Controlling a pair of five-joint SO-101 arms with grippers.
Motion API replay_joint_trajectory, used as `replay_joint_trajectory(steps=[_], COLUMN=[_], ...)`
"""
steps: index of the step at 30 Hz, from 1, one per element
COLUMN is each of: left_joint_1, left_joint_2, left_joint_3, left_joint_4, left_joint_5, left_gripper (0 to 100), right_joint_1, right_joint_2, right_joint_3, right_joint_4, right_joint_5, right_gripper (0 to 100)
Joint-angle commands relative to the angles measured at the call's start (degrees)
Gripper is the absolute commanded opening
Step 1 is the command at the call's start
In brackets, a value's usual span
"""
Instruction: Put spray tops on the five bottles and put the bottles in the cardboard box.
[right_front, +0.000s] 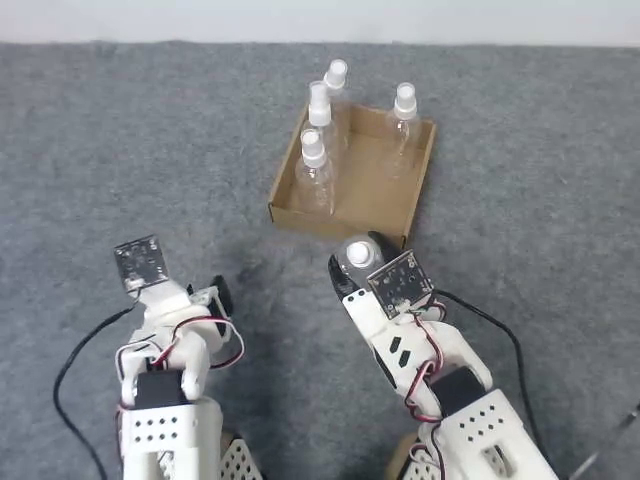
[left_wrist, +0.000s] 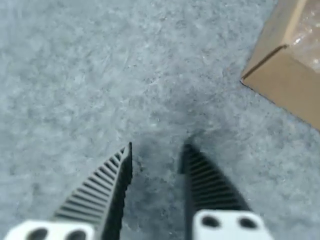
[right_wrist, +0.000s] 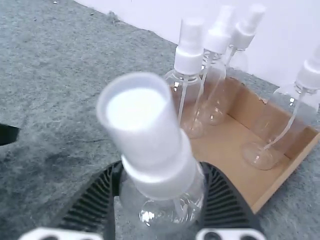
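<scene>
**Last bottle held right at the box, four in there already**

The fifth bottle (right_wrist: 150, 165), with its top (right_wrist: 137, 115) fitted, is gripped around the body by the right hand (right_front: 356, 264) and held just in front of the box (right_front: 335, 222), near its front wall. It's probably held by the body so the top is kept free and the bottle can be set down upright. Four capped bottles (right_front: 314, 165) are stood in the box, three lined up along one side wall and one at the far opposite corner. That leaves bare floor at the near end, which looks like the spot meant for this one. The left hand (left_wrist: 156, 160) is open with nothing between the jaws. It's moving low over the tabletop (right_front: 150, 130) off the box's near corner, seemingly to be kept out of the way.
</scene>
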Motion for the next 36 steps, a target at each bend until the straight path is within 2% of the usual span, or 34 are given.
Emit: replay_joint_trajectory(steps=[1,5,29,36], left_joint_1=[-0.1,-0.4,-0.4,-0.4], left_joint_2=[-0.9,-0.9,-1.1,-12.0], left_joint_3=[-0.7,-0.7,-0.7,-0.7], left_joint_4=[-1.1,-1.1,-1.0,-1.0], left_joint_5=[-8.5,-11.5,-11.5,-11.5], left_gripper=[1,1,1,1], right_joint_1=[0.8,0.8,0.8,0.9], right_joint_2=[-1.5,-1.5,-1.5,-1.5], right_joint_3=[-1.5,-1.5,-1.4,-1.4], right_joint_4=[-0.9,-0.9,-0.9,-0.8], right_joint_5=[-0.5,-0.5,-0.4,-0.4], right_gripper=[1.3,1.3,1.3,1.3])
